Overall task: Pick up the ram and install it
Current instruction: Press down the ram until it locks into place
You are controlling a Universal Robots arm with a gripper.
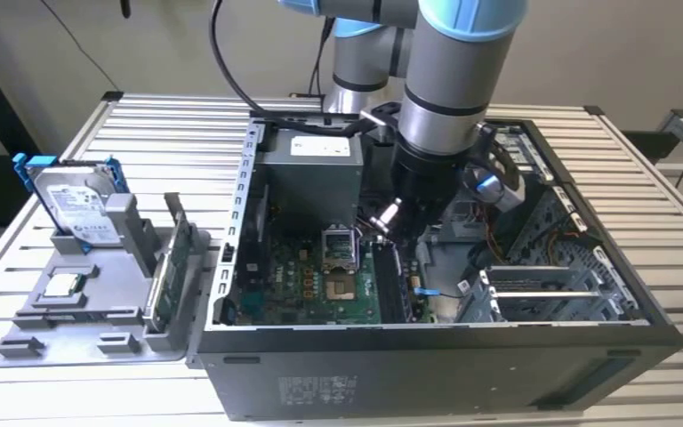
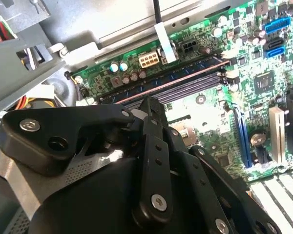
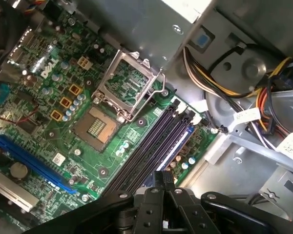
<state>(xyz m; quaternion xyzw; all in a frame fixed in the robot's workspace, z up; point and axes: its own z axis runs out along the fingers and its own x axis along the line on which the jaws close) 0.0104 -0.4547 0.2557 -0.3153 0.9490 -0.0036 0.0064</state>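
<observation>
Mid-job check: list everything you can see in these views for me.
computer case: one, dark grey, open, on the table
motherboard: one, green, inside the case
ram: one, dark, along the memory slots, just beyond the gripper
holder: one, grey, exterior view's left of the case
hard drive: one, silver with blue brackets, upright in the holder
circuit card: one, green, on edge in the holder
table: one, pale slatted metal
arm: one, grey and blue, reaching into the case
gripper: one, black, over the memory slots
</observation>
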